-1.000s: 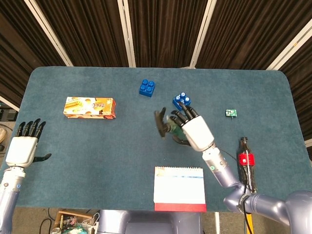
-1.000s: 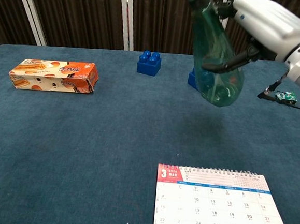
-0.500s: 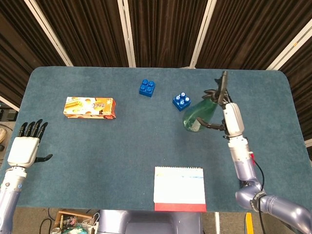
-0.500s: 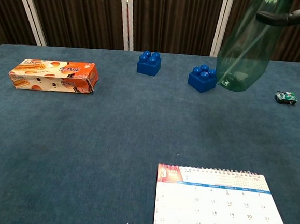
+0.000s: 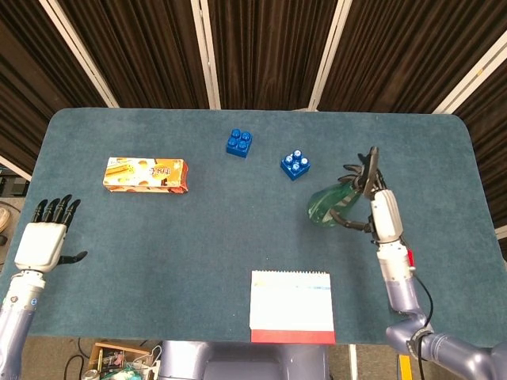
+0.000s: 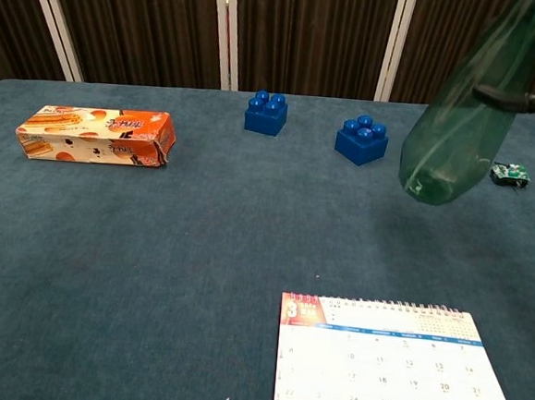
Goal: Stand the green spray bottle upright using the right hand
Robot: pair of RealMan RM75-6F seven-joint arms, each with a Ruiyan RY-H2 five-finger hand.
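Note:
The green translucent spray bottle (image 5: 329, 204) hangs tilted above the table right of centre, its base low and to the left and its dark nozzle up and to the right. My right hand (image 5: 383, 212) grips it around the upper body. In the chest view the bottle (image 6: 458, 132) leans with its base just over the cloth, and only dark fingers (image 6: 533, 94) of the right hand show at the frame's edge. My left hand (image 5: 43, 240) rests at the table's near left edge, fingers spread and holding nothing.
An orange snack box (image 5: 146, 174) lies at the left. Two blue bricks (image 5: 239, 142) (image 5: 295, 165) sit behind the bottle, the nearer brick (image 6: 361, 140) close to its left. A small green item (image 6: 509, 173) lies beside the bottle's right. A desk calendar (image 5: 291, 305) stands at the front.
My right hand has swung the bottle from centre table over to the right, then brought it nearer and lower. The bottle's base now hangs closer to the cloth. The left hand barely moved.

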